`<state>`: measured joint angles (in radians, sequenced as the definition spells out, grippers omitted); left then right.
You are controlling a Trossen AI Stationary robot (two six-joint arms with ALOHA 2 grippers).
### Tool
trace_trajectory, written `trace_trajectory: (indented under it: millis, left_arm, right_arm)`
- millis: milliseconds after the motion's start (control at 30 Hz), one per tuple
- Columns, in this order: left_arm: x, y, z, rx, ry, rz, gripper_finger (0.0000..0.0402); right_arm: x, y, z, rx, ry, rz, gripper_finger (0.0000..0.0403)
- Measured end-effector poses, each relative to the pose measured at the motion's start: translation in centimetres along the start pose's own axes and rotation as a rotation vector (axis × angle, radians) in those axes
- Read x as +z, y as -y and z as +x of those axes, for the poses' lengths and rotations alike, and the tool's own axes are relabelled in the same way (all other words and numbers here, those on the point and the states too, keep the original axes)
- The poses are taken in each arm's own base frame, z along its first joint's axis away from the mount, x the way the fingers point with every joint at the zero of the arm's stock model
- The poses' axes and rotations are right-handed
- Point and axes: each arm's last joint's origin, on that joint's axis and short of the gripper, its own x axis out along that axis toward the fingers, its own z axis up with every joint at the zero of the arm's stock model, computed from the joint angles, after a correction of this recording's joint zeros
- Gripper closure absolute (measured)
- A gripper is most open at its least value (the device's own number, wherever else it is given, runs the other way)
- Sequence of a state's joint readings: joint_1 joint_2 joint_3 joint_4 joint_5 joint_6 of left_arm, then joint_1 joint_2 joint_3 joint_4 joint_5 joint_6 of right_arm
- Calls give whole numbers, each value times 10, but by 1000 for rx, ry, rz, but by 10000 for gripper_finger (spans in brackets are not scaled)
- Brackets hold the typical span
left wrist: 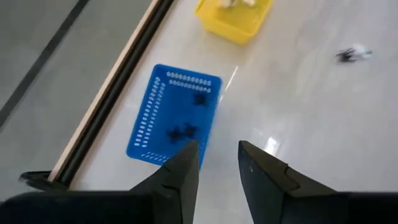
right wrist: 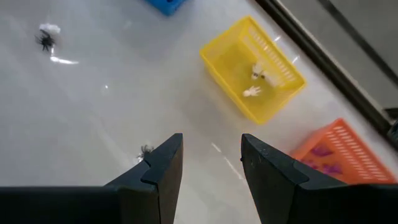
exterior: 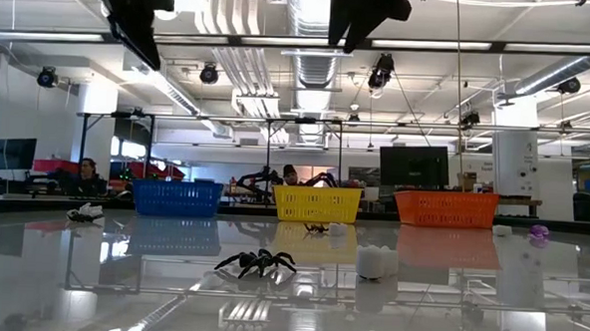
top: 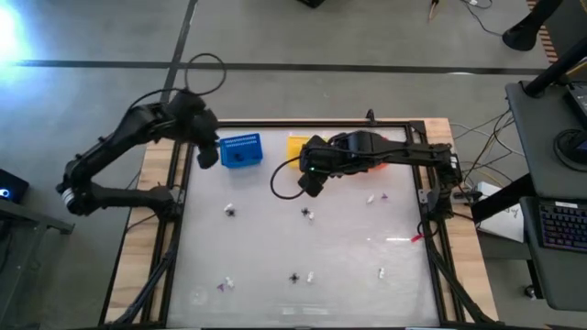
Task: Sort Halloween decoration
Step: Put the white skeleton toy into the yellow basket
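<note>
Small trinkets lie scattered on the white table: a black spider (top: 230,212), a spider with a whitish piece (top: 307,213), and others near the near edge (top: 293,277). My left gripper (left wrist: 217,149) hovers open, high up by the left end of the blue basket (left wrist: 177,115), which holds black spiders. My right gripper (right wrist: 211,143) hangs open above the table, on the near side of the yellow basket (right wrist: 255,68), which holds whitish pieces. A black spider (right wrist: 146,150) lies on the table below it. Neither gripper holds anything.
The orange basket (right wrist: 336,152) holds purple pieces and sits to the right of the yellow one along the far edge, partly under my right arm in the high view. A dark frame (top: 275,124) rims the table. People sit in the room behind the baskets (exterior: 85,171).
</note>
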<state>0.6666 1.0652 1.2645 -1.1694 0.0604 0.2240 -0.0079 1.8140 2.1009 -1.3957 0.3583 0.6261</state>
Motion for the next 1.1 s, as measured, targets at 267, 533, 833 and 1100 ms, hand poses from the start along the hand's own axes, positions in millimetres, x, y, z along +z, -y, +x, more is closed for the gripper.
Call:
trace_trajectory:
  millis: [267,533,833,1100]
  left_arm:
    - [-31,16,-8,-257,86,11,306]
    - [-64,24,8,-327,39,3,306]
    - [-74,25,31,-328,-12,-50,306]
    - [-64,22,44,-346,-90,-59,306]
  right_arm:
    - [6,-16,20,40,17,190,248]
    - [4,-34,27,148,-26,269,248]
    - [-5,-54,34,169,-42,343,248]
    - [-9,-62,30,199,-41,370,248]
